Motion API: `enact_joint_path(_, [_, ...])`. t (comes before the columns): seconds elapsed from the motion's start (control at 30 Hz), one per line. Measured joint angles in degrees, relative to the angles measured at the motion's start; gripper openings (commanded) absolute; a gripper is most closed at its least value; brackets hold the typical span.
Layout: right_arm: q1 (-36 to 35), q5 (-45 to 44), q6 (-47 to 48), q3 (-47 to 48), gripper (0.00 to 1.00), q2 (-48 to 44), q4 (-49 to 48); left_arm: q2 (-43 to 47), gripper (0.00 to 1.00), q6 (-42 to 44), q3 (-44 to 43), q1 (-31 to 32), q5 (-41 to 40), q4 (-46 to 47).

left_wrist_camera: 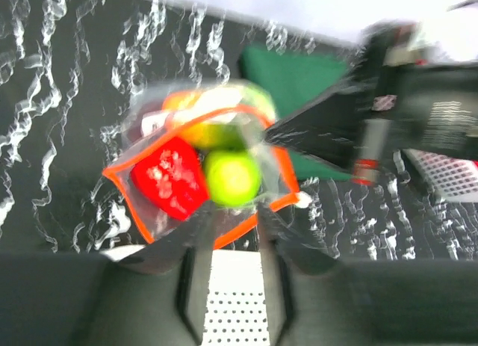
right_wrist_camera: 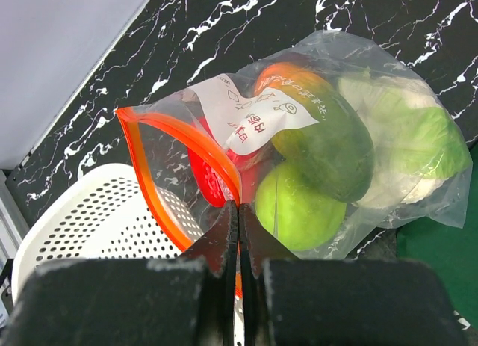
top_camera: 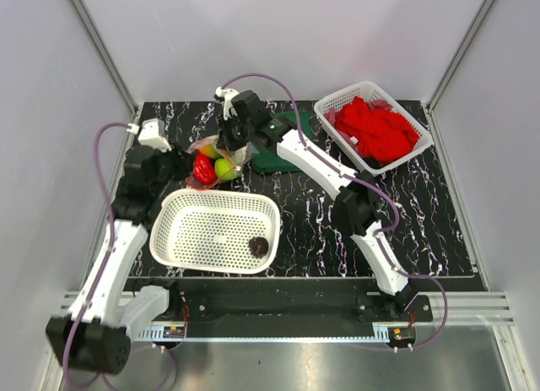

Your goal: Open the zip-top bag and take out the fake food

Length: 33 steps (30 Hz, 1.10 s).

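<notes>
The zip-top bag (top_camera: 215, 161) is held up behind the white basket, its red-orange mouth pulled open. Inside it show a red pepper (left_wrist_camera: 168, 178), a green apple (left_wrist_camera: 231, 178), an orange-green mango (right_wrist_camera: 321, 137) and a white-green cauliflower (right_wrist_camera: 403, 137). My right gripper (right_wrist_camera: 239, 208) is shut on the bag's zip strip (right_wrist_camera: 187, 140); it shows above the bag in the top view (top_camera: 229, 148). My left gripper (left_wrist_camera: 233, 211) is open, with its fingertips at the near rim of the bag's mouth, at the bag's left in the top view (top_camera: 184, 167). A small dark piece (top_camera: 258, 247) lies in the white basket.
The white perforated basket (top_camera: 181, 239) stands in front of the bag, under my left gripper. A folded green cloth (top_camera: 278, 150) lies to the right of the bag. A second white basket (top_camera: 422, 146) with red cloths stands at the back right. Enclosure walls surround the table.
</notes>
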<state>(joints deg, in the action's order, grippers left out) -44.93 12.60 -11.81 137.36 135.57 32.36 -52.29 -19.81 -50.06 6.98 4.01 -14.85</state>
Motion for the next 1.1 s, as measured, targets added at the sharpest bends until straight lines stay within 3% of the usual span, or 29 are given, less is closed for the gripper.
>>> enact_joint_path(0.23, [0.02, 0.17, -0.07, -0.13, 0.0, -0.17, 0.02, -18.84, 0.64, -3.02, -2.84, -0.52, -0.31, -0.2])
enact_joint_path(0.3, [0.02, 0.39, -0.11, -0.15, 0.0, -0.17, 0.02, -22.27, 0.66, -4.04, -3.45, -0.55, -0.74, -0.22])
enact_joint_path(0.4, [0.04, 0.44, -0.24, -0.13, 0.0, -0.17, 0.02, -25.49, 0.8, -5.75, -4.68, -0.55, -1.49, -0.2])
enact_joint_path(0.47, [0.04, 0.44, -0.26, -0.13, 0.0, -0.17, 0.02, -26.95, 0.84, -7.93, -5.44, -0.55, -2.82, -0.13])
enact_joint_path(1.03, [0.07, 0.55, -0.61, -0.13, 0.0, -0.17, 0.0, -38.6, 0.8, -16.2, -9.49, -1.29, -9.9, 0.11])
enact_joint_path(1.1, [0.07, 0.55, -0.63, -0.13, 0.0, -0.17, 0.0, -39.76, 0.71, -16.22, -9.49, -1.31, -10.03, 0.83])
